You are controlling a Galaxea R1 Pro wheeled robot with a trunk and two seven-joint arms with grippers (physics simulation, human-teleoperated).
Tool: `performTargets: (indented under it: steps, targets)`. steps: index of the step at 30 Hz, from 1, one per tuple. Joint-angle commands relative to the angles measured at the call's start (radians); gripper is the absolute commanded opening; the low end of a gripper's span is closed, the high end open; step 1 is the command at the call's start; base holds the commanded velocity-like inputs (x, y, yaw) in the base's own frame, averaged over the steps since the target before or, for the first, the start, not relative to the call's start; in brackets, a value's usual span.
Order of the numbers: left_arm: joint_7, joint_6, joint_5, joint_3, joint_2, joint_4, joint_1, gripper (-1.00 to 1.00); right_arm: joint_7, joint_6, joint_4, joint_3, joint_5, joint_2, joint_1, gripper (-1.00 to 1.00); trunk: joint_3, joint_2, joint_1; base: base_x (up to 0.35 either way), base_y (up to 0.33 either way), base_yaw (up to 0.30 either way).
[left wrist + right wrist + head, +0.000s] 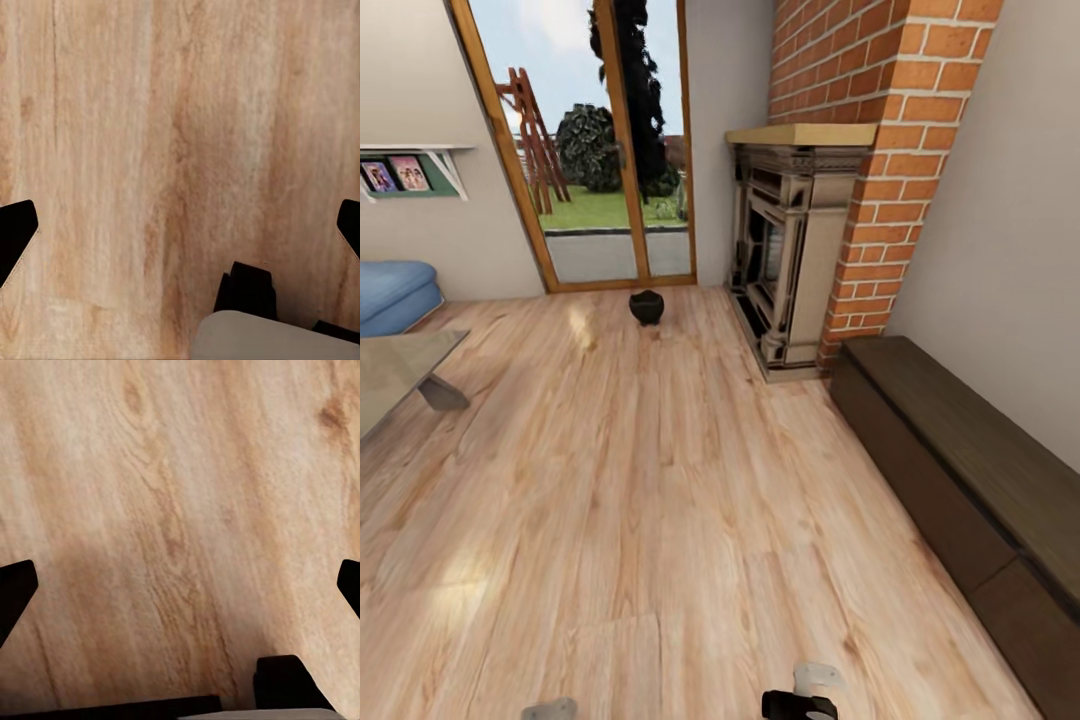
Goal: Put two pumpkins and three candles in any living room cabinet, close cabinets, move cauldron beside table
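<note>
The black cauldron [647, 306] stands on the wood floor by the glass door, far ahead of me. The glass-topped table [400, 365] juts in at the left, well apart from the cauldron. The long dark cabinet [960, 470] runs along the right wall with its fronts flush and shut. The pumpkins and candles are out of view. My left gripper [180, 232] and right gripper [180, 589] both hang over bare floor, fingers spread wide with nothing between them.
A brick chimney with a metal fireplace [790, 250] stands at the cabinet's far end. A blue sofa [395, 290] sits behind the table under a wall shelf [410, 172]. Open wood floor [660, 520] stretches from me to the cauldron.
</note>
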Motion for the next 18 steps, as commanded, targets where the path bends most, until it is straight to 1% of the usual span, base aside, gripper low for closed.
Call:
performTargets:
  steps: [1,5,18]
  targets:
    - [0.0,0.0,0.0,0.0,0.0,0.0,0.0,1.0,0.0,0.0,0.0,0.0,0.0,0.0,0.0,1.0,0.0,0.0,0.0,0.301,0.125,0.002]
    - [0.0,0.0,0.0,-0.001,0.0,0.0,0.0,1.0,0.0,0.0,0.001,0.0,0.0,0.0,0.001,1.0,0.0,0.0,0.0,0.31,0.063,0.001]
    - [0.0,0.0,0.0,-0.001,0.0,0.0,0.0,1.0,0.0,0.0,0.0,0.0,0.0,-0.001,0.002,1.0,0.0,0.0,0.0,0.323,0.004,0.0]
